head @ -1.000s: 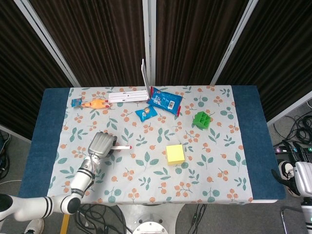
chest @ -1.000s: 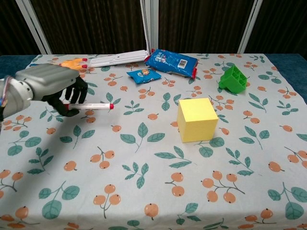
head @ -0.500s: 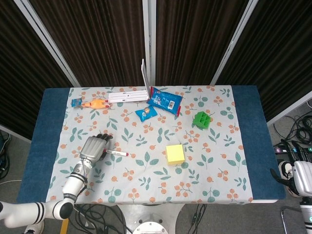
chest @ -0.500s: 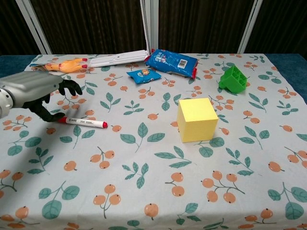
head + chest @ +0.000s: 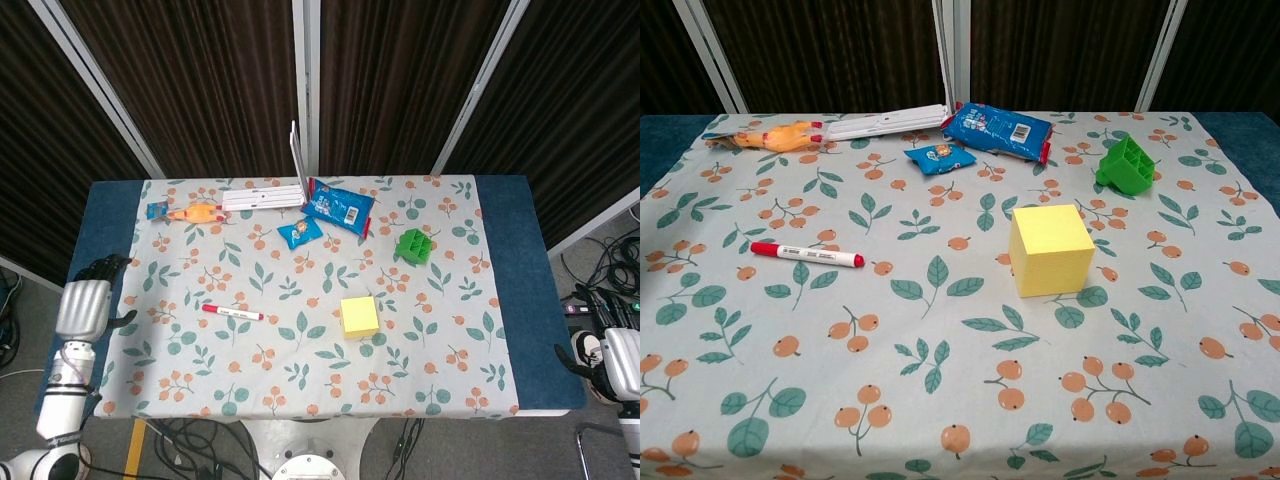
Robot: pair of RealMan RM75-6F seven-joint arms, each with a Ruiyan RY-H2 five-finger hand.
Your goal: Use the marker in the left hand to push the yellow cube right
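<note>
Your left robot hand [image 5: 84,305] empty, fingers loosely curled, off table [image 5: 510,300] edge. Right one barely visible; state unclear. Marker [image 5: 807,254] lies on cloth, well left of yellow cube [image 5: 1051,249]. Regrasp marker first, then push.

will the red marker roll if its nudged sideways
Probably: the marker looks round and slim, lying flat on the tablecloth with no hand on it. The cloth may damp rolling. It looks rigid and likely light.

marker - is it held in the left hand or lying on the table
Lying flat on the tablecloth: the marker rests alone, left of the yellow cube. The left hand is off at the table's edge, holding nothing.
</note>
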